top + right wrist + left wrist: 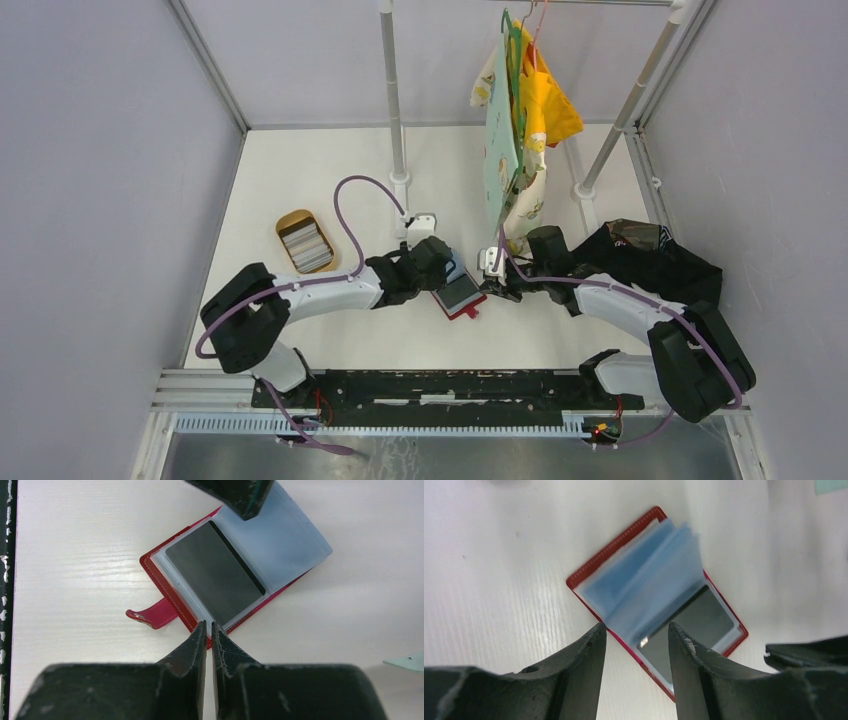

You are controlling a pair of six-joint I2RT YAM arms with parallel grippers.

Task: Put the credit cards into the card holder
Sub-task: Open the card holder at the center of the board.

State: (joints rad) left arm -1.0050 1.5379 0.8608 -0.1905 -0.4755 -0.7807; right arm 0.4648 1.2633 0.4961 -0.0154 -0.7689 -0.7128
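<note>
Card holder position: card holder (458, 296) lies open on the surface (330, 170), red cover down, between the two tools.
Loaded so far: one dark card (215, 577) lies flat on the open page. I cannot tell whether it is fully seated in a sleeve.
Loose stock: credit cards (306, 246) are stacked in the tan tray (288, 220), well apart to the holder's left.
Left tool (636, 635): wide and holding nothing, poised over the fanned blue sleeves (649, 575).
Right tool (206, 630): narrow, fingers almost touching with nothing between them, at the holder's edge just beside the snap tab (150, 617).
Handling, cards (judgement): light, stiff and slick. They lie flat, so pinch across a short edge once one is tipped up.
Handling, holder (judgement): light and likely to skid. The sleeves are soft and springy and tend to flop shut. Pin the red border and lift a single sleeve lip.
Top view only: shows the tray stock and both arms.
Left wrist only: shows the sleeves standing fanned and blurred.
Right wrist: shows the snap tab, the full face of the card, and a left finger over the sleeves.
</note>
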